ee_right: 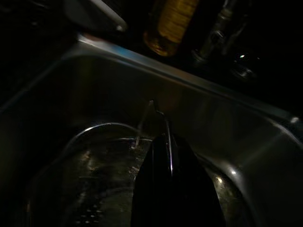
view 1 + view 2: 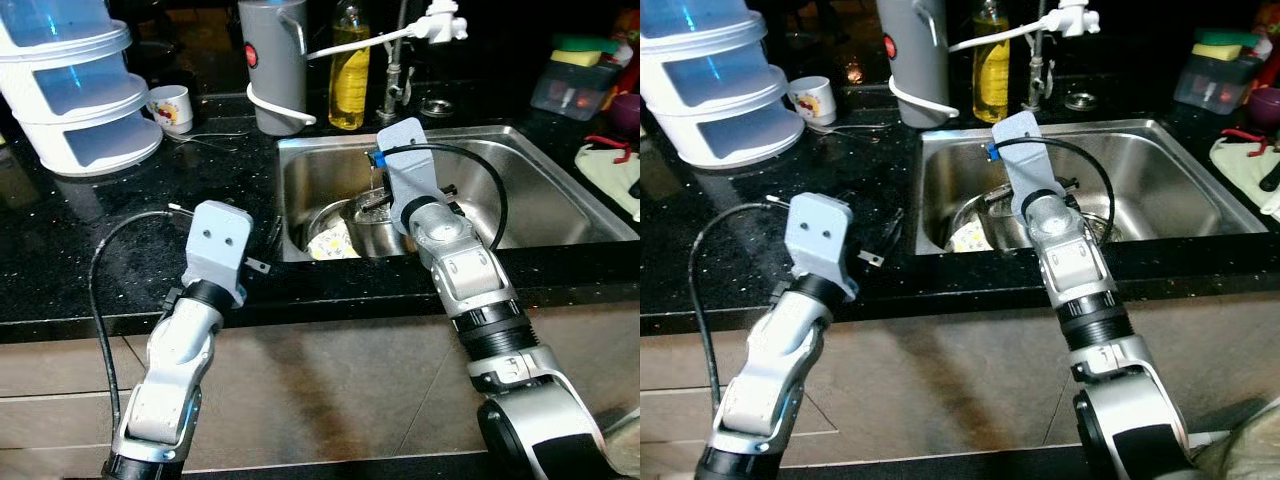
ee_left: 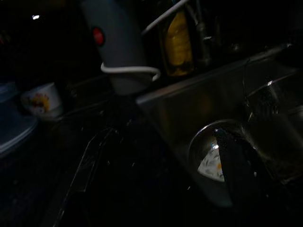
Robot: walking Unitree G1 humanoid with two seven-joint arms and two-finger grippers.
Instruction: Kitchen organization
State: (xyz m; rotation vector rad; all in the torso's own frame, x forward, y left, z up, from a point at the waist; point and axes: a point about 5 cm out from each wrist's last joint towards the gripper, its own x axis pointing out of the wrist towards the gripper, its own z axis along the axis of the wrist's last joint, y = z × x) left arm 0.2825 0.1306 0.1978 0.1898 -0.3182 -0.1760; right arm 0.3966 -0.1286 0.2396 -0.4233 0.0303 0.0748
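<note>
The right claw, its black fingers pressed together, reached into the steel sink above a metal pot, with a yellow bottle behind the rim.

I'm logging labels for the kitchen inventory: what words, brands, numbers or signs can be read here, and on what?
No text can be read.
Yellow bottle: label too blurred.
White mug: a coloured picture, no legible words.
Grey jug: a red round mark, nothing legible on it.
Stacked plastic containers: no lettering seen.

Stacked blue-and-white containers at the counter's left — small printed mug just beside them.
</note>
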